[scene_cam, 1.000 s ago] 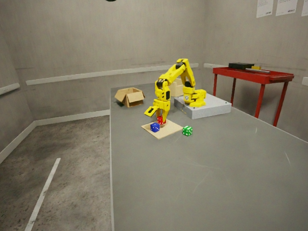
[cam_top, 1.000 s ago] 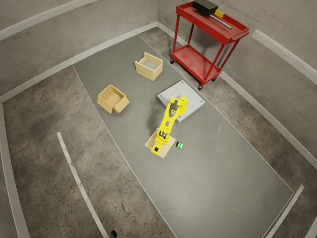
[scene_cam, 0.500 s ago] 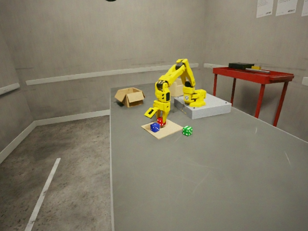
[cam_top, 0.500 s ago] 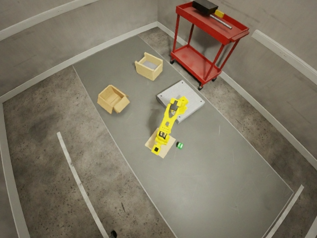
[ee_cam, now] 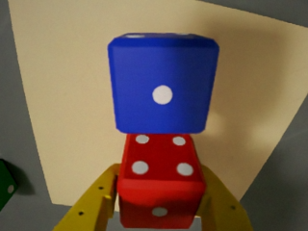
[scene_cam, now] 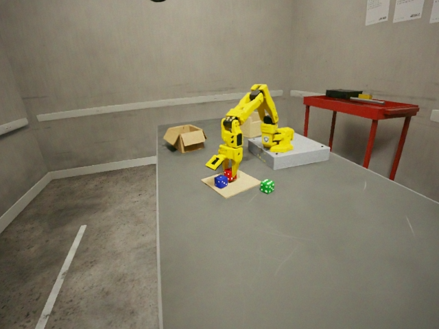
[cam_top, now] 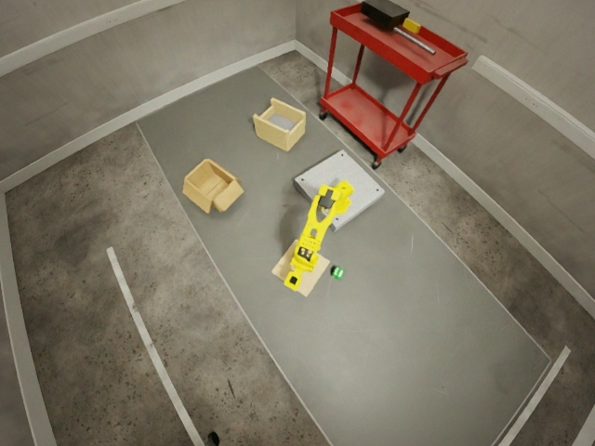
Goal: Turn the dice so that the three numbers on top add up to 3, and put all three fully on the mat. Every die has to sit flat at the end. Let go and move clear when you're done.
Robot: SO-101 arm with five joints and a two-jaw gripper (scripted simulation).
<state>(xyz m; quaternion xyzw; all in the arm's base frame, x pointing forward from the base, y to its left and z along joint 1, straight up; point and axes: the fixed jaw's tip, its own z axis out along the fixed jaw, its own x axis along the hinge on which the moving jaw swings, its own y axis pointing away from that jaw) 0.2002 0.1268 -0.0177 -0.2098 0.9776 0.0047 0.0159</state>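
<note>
My claw (scene_cam: 231, 174) (ee_cam: 160, 204) grips the red die (scene_cam: 229, 175) (ee_cam: 161, 180) over the mat (cam_top: 314, 278) (scene_cam: 228, 191) (ee_cam: 72, 120). On the mat, the blue die (scene_cam: 221, 181) (ee_cam: 163, 84) sits just beyond the claw; the green die (cam_top: 337, 272) (scene_cam: 267, 186) (ee_cam: 6, 185) lies beside the mat.

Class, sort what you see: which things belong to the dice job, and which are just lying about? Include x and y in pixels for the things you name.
Part of the job:
- red die (scene_cam: 229, 175) (ee_cam: 161, 185)
- blue die (scene_cam: 221, 181) (ee_cam: 163, 82)
- green die (cam_top: 337, 272) (scene_cam: 267, 186) (ee_cam: 6, 185)
- square mat (cam_top: 314, 276) (scene_cam: 232, 191) (ee_cam: 72, 120)
- robot's hand (scene_cam: 231, 174) (ee_cam: 161, 202)

Just lying about:
- cardboard box (cam_top: 228, 195) (scene_cam: 193, 141)
- wooden bin (cam_top: 272, 134) (scene_cam: 251, 128)
- red cart (cam_top: 375, 45) (scene_cam: 358, 109)
</note>
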